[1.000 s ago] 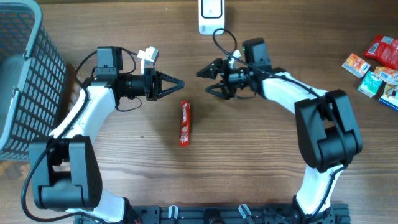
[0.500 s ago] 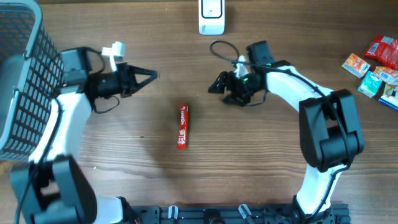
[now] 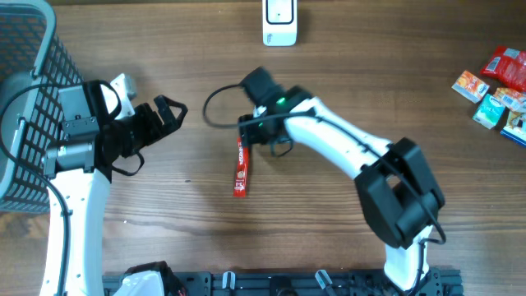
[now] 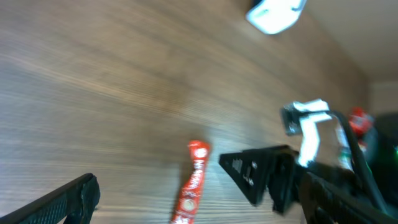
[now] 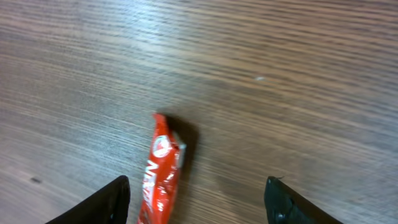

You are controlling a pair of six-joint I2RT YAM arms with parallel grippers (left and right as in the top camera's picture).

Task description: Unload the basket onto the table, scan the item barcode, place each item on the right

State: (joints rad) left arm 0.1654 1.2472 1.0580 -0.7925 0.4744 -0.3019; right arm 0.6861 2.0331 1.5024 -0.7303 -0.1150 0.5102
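Both stood spread: your left end effector [image 3: 168,111] idle, your right end effector [image 3: 249,141] over the far end of the snack bar [image 3: 242,168], seemingly to grasp it.

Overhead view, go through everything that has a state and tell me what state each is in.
Candy bar: lying flat on the table, not gripped.
Right end effector: open, over the bar's far end.
Left end effector: open, empty, off to the left.
Scanner: standing at the far edge, untouched.
Snack packets: loose heap at the right edge.
Basket: upright at the left edge.
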